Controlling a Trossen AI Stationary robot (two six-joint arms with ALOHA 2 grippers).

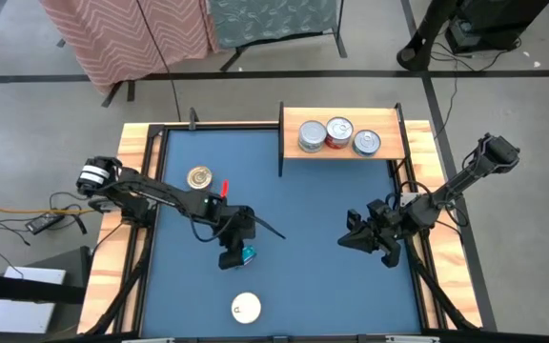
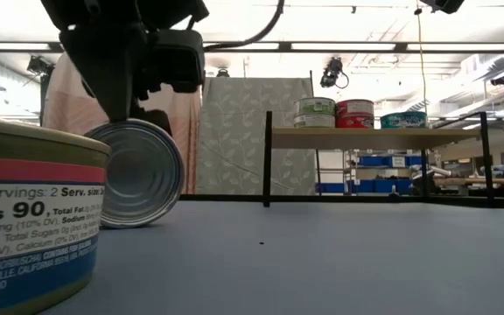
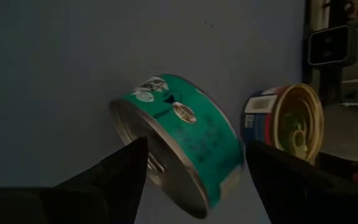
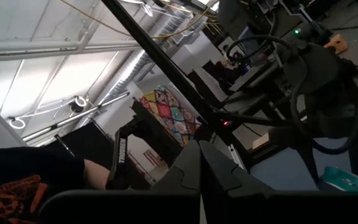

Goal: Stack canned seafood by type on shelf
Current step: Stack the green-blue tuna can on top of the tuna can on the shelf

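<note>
1. The left pincer [image 1: 233,250] is low over the middle of the blue table [image 1: 313,219], its fingers [image 3: 114,171] set wide on either side of a teal tin [image 3: 179,140].
2. The teal tin is tipped on its edge on the table, its silver end facing the low camera; the fingers flank its two flat ends, and whether they press it cannot be told.
3. The right pincer [image 1: 355,240] hangs above the table's right part, fingers shut and holding nothing.
4. The shelf [image 1: 343,140] stands at the table's far edge, towards the right, with five tins in a row: two stacked green ones, two stacked red ones [image 1: 338,131], and a single teal one [image 1: 366,142].
5. A gold-lidded tin [image 1: 199,177] sits just beside the left arm on its far side.
6. A white-lidded tin [image 1: 246,307] stands near the table's front edge.
</note>
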